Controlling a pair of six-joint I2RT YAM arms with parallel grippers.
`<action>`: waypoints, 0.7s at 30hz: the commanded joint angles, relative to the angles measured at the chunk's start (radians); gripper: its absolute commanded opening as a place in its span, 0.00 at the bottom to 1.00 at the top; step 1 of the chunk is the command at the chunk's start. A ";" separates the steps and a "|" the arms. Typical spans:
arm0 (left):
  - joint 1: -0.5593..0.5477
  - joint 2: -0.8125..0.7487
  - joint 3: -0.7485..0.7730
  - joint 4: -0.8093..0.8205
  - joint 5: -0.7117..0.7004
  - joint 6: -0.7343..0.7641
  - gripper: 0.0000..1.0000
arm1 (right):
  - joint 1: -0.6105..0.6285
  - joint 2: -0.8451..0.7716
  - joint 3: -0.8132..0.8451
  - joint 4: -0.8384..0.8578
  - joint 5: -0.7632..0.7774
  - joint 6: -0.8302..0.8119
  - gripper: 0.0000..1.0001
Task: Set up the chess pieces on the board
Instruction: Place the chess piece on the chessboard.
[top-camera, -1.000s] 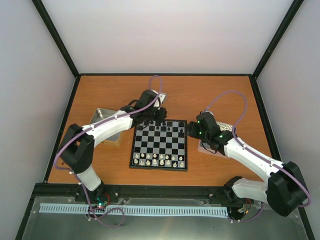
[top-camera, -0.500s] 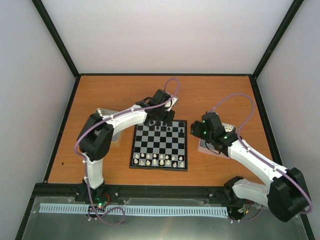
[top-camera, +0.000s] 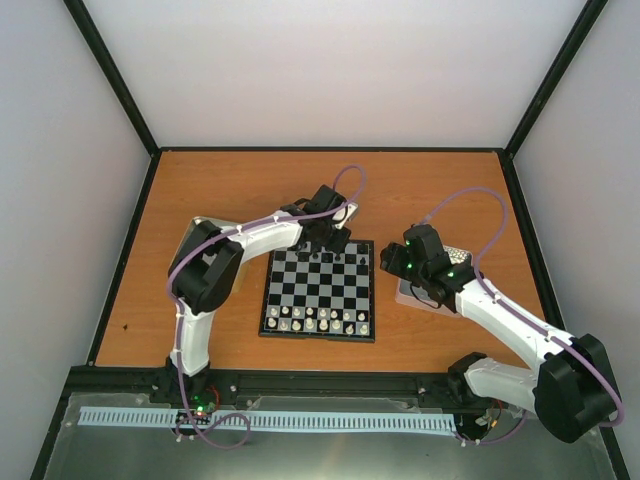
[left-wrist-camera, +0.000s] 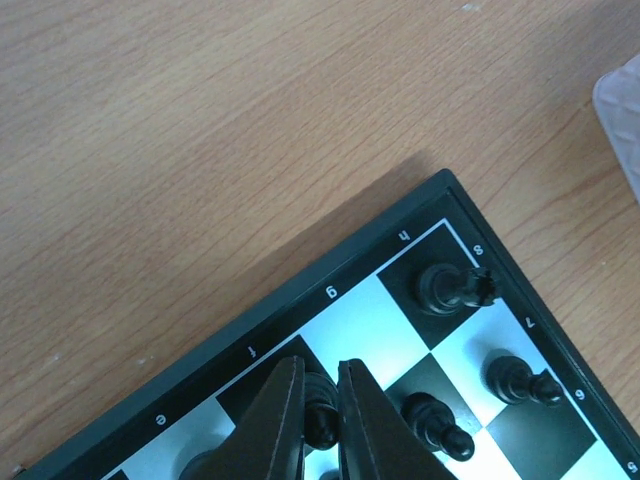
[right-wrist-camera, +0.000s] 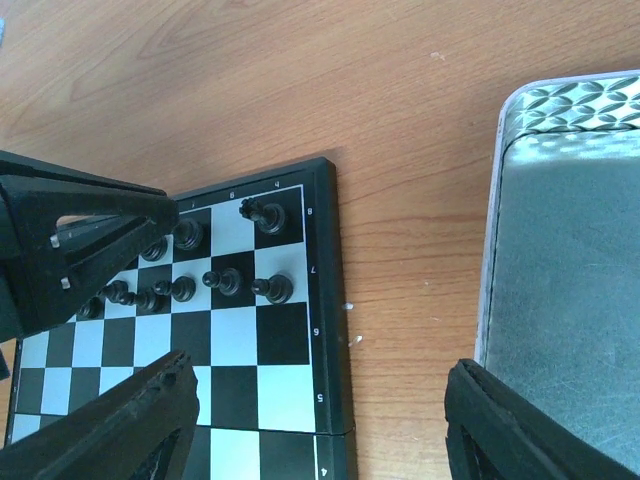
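The board (top-camera: 320, 292) lies mid-table, with whitish pieces (top-camera: 318, 321) on its near rows and black pieces (top-camera: 335, 257) on its far rows. My left gripper (top-camera: 323, 238) is over the board's far edge. In the left wrist view it (left-wrist-camera: 320, 378) is shut on a black piece (left-wrist-camera: 321, 418) at the back-row square marked f. A black rook (left-wrist-camera: 447, 288) stands in the corner and pawns (left-wrist-camera: 515, 378) stand beside it. My right gripper (right-wrist-camera: 320, 425) is wide open and empty, low over the board's right edge (right-wrist-camera: 338, 330).
A metal tray (right-wrist-camera: 570, 260) sits right of the board, under my right wrist (top-camera: 425, 262). A second metal tray (top-camera: 203, 227) lies left of the board, mostly hidden by the left arm. Bare wood lies beyond the board's far edge.
My left gripper has swung right along the board's far edge, from about the middle to the f file. My right gripper has drawn back slightly to the right.
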 joint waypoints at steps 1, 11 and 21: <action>-0.003 0.013 0.044 -0.005 -0.027 0.018 0.03 | -0.010 0.003 -0.011 -0.004 0.006 0.006 0.68; -0.003 0.002 0.047 -0.026 -0.039 0.026 0.20 | -0.012 0.006 -0.008 -0.004 -0.009 0.003 0.68; -0.003 -0.061 0.075 -0.038 -0.008 0.008 0.31 | -0.017 -0.033 0.003 -0.029 -0.003 0.005 0.68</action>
